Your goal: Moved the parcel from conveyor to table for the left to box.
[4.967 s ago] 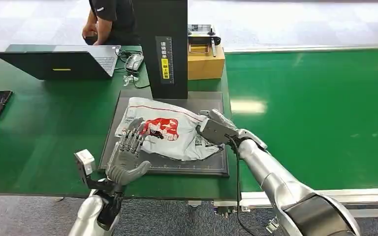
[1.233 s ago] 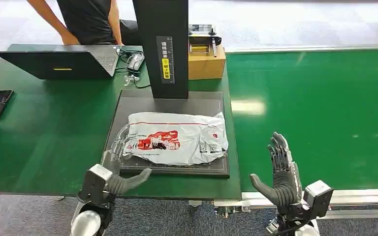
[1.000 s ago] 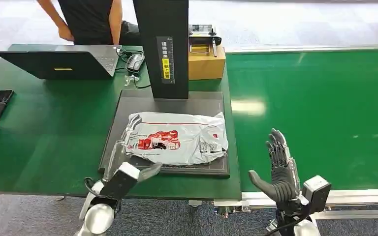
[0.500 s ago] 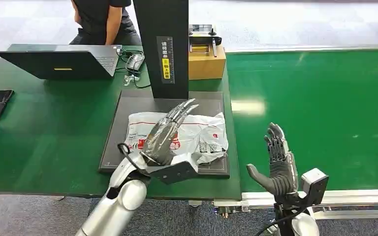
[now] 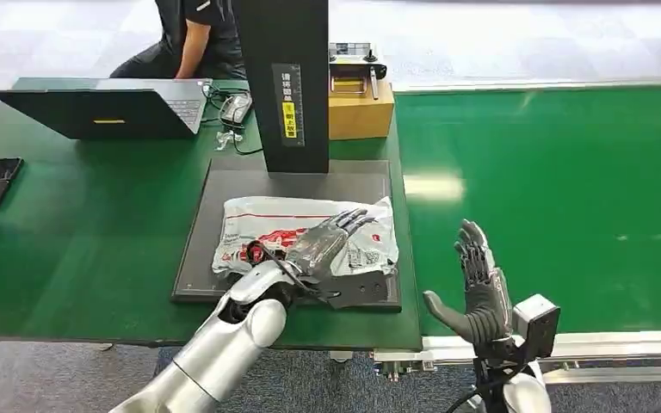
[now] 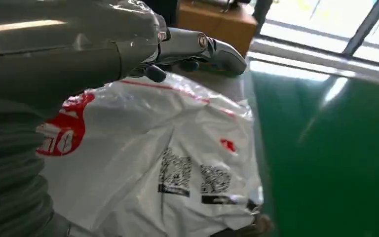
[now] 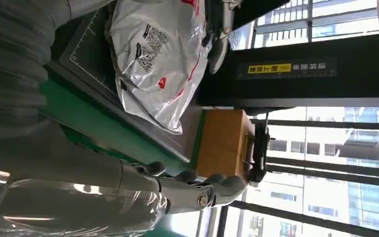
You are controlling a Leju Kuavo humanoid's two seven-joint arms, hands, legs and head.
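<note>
Head view: crinkled white plastic parcel with red print lay on the black gridded mat, toward its front edge, so transfer looked done; boxing remained. Left hand lay flat over it, fingers extended, no visible grasp. Right hand was open, empty, over the conveyor's front edge.

Left wrist view: contact underneath hidden.

Right wrist view: parcel cut off.

This looks like a logistics test lab. A wide green conveyor belt runs at three o'clock. A dark scanning stand rises at twelve o'clock over a black mat. At ten o'clock a person sits behind a laptop on the green table.
</note>
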